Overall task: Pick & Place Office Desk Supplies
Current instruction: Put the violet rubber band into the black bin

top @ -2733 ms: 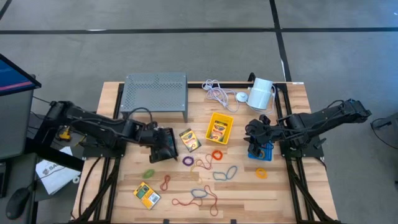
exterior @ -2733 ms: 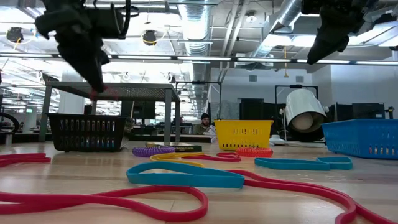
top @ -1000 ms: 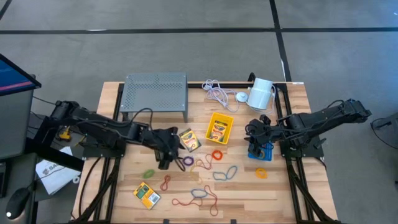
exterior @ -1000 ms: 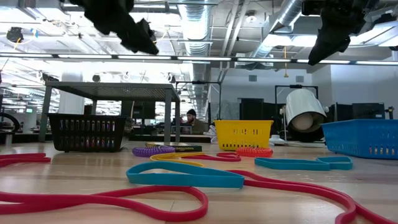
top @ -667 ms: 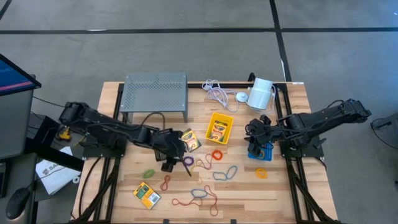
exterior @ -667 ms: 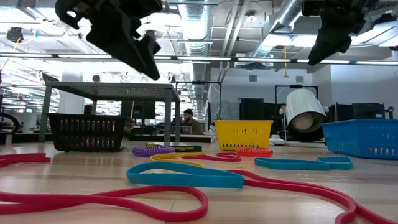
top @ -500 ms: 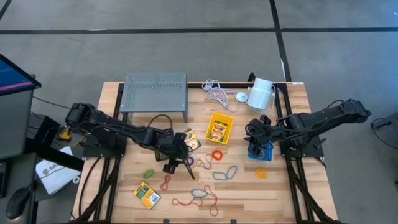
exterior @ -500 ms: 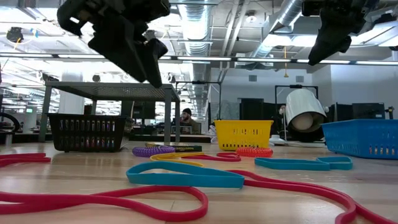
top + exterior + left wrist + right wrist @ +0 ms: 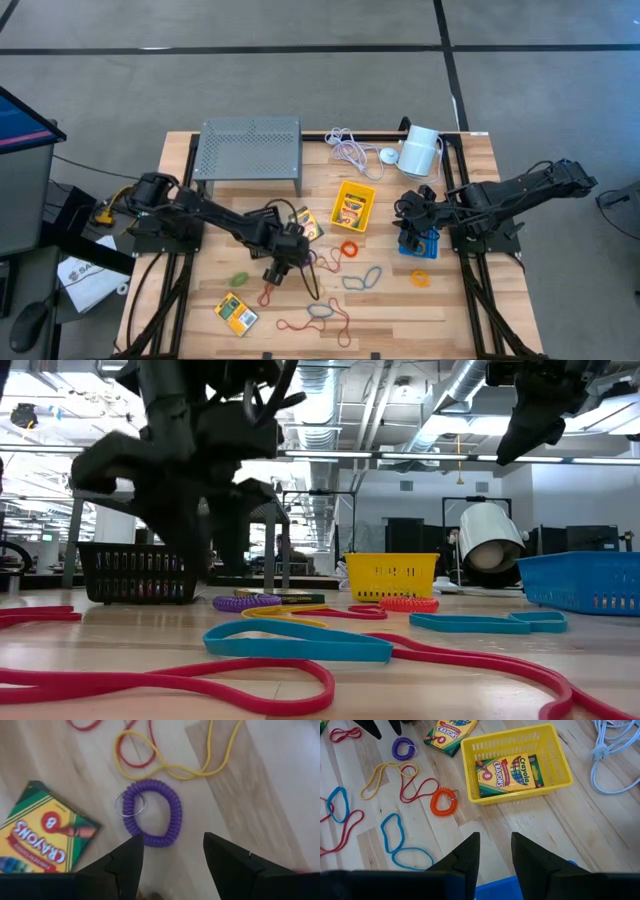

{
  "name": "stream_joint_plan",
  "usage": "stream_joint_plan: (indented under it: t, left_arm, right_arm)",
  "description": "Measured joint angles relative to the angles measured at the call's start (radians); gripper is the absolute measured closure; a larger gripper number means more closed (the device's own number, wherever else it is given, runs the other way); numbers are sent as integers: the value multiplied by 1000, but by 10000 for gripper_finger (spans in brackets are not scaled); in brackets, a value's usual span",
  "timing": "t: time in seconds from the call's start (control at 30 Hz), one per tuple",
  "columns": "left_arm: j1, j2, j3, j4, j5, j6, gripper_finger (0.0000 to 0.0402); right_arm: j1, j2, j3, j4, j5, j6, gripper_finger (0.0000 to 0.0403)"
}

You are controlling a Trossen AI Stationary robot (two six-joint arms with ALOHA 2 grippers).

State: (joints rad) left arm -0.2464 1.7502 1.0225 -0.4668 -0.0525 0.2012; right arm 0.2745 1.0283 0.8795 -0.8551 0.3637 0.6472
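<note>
Purple coil band (image 9: 154,813) between spread jaws, crayon box (image 9: 42,836) beside, yellow loop (image 9: 197,757) beyond

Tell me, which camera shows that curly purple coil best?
The left wrist view: the purple coil lies near the middle, metal ring visible. The right wrist view shows it small, the low view edge-on; from above the arm mostly hides it.

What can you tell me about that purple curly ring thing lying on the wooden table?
The purple coiled plastic loop is a springy spiral bent into a closed ring, like a wrist keychain. A thin silver metal key ring is threaded onto one side. It lies flat on the wooden table, beside a green and yellow crayon box, with a yellow rubber band close by. The open left gripper hangs just above it, not touching.
</note>
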Motion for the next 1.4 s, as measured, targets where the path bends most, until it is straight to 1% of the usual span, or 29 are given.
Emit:
stream_joint_plan:
  t: [0.23, 0.33, 0.47, 0.6, 0.73, 0.83, 0.93, 1.0, 1.07, 1.17, 1.3, 1.4]
  left_arm:
    - [-17, 36, -1, 23, -13, 12, 202]
    - [-19, 46, 0, 61, -54, 13, 202]
    - [-20, 54, -1, 79, -63, 28, 202]
    - [-22, 54, -3, 75, -63, 36, 215]
    - [-22, 54, -3, 80, -63, 38, 252]
    - [-23, 54, -3, 80, -56, 47, 295]
    - [-29, 54, -3, 79, -42, 49, 345]
    - [-36, 54, -3, 80, -16, 50, 379]
    - [-42, 53, -3, 82, 11, 49, 395]
    - [-58, 53, -3, 86, 14, 49, 387]
    - [-68, 53, -3, 86, -22, 49, 371]
    - [-67, 53, -3, 86, -29, 48, 373]
  right_arm:
    - [0, 0, 0, 1, 0, 0, 296]
    - [0, 0, 0, 2, 0, 0, 296]
    - [0, 0, 0, 3, 0, 0, 296]
    - [0, 0, 0, 2, 0, 0, 296]
    - [0, 0, 0, 3, 0, 0, 296]
    - [0, 0, 0, 3, 0, 0, 296]
    - [0, 0, 0, 3, 0, 0, 296]
    - [0, 0, 0, 3, 0, 0, 296]
    - [0, 0, 0, 3, 0, 0, 296]
    - [0, 0, 0, 3, -3, 0, 296]
    - [1, 0, 0, 4, -3, 0, 296]
    - [1, 0, 0, 4, -3, 0, 296]
